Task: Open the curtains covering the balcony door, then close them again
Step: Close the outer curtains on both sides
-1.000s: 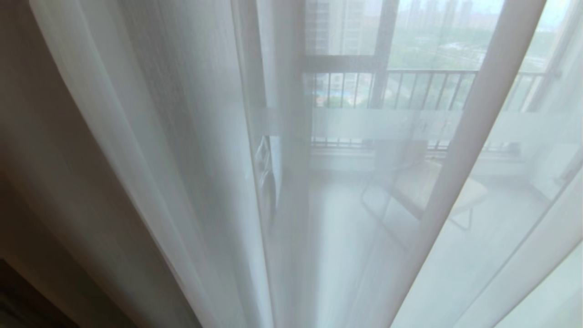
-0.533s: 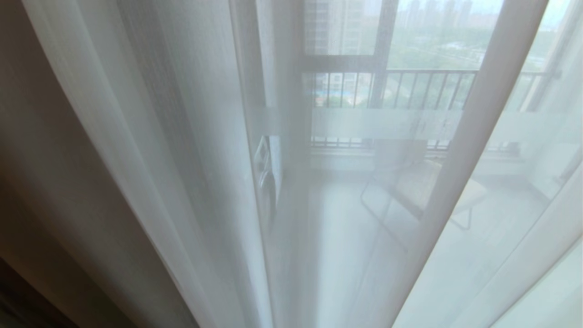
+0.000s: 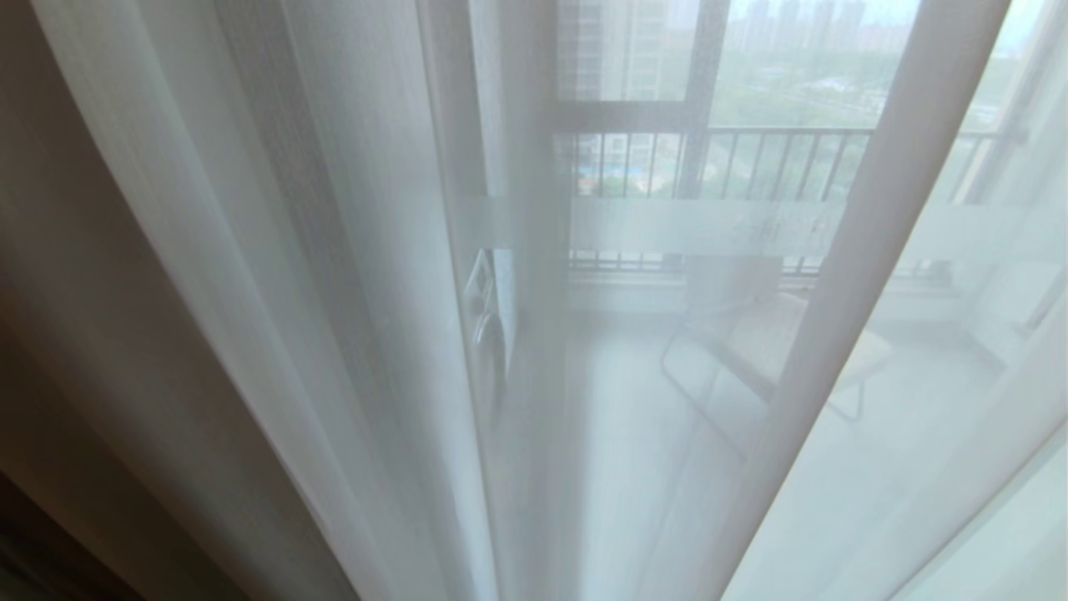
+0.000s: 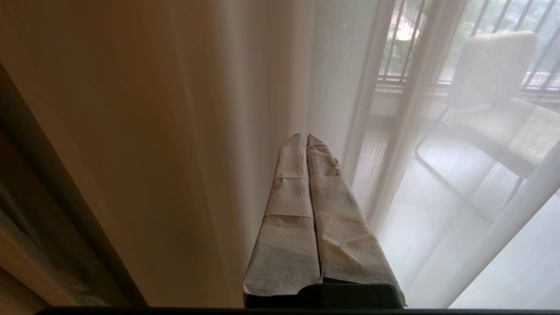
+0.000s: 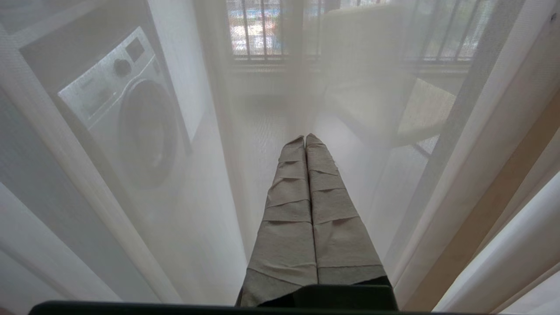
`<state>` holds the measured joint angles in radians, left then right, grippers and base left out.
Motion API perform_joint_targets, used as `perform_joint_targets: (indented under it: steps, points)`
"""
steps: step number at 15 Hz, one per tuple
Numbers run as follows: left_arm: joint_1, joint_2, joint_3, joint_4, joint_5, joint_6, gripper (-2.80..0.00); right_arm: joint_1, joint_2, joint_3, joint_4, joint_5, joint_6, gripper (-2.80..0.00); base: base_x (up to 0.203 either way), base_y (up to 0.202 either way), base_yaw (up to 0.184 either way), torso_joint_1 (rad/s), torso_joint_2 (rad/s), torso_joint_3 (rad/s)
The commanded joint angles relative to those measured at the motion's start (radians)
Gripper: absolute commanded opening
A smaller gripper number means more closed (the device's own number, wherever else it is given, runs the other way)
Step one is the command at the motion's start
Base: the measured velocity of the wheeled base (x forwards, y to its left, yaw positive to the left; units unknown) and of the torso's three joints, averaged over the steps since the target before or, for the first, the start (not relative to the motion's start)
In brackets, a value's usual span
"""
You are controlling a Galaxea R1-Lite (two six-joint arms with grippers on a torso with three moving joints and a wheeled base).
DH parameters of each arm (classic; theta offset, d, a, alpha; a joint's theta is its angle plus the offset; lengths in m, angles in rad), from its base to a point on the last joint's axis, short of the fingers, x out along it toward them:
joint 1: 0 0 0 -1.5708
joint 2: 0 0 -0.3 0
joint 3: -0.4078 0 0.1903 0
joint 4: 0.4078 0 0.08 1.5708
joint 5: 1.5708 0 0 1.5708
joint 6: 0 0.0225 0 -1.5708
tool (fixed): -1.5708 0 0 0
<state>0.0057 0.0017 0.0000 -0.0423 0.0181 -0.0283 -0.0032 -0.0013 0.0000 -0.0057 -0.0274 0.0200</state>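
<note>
The curtains hang shut across the whole head view: thin white sheers (image 3: 350,250) in long folds, and a thick beige drape (image 3: 75,317) at the far left. Through the sheers the balcony door shows by its frosted white band (image 3: 684,225). Neither gripper is in the head view. My left gripper (image 4: 305,136) is shut and empty, its tape-wrapped fingers pointing at the seam between the beige drape (image 4: 131,131) and the sheers (image 4: 341,65). The right gripper (image 5: 305,138) is also shut and empty, close in front of the sheers (image 5: 245,197).
Behind the glass on the balcony stand a chair (image 3: 793,342), a washing machine (image 5: 127,118) to the left, and a barred railing (image 3: 776,159) at the back. A dark strip of floor or frame (image 3: 33,551) shows at the lower left.
The sheer folds have drifted slightly outward, the left edge a little further left. The balcony behind them has stayed in place.
</note>
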Motion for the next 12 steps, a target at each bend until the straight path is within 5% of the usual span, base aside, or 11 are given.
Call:
perform_joint_targets:
  steps: [1, 12]
  points:
    - [0.0, 0.0, 0.0, -0.001, 0.0, -0.001, -2.8, 0.0, 0.001, 0.0, 0.0, 0.0, 0.0, -2.8, 0.0, 0.0, 0.0, 0.0, 0.0, 0.0]
    - [0.0, 0.006, -0.044, 0.016, 0.003, -0.002, -2.8, 0.0, 0.001, 0.0, 0.0, 0.0, 0.0, -2.8, 0.0, 0.0, 0.0, 0.0, 0.0, 0.0]
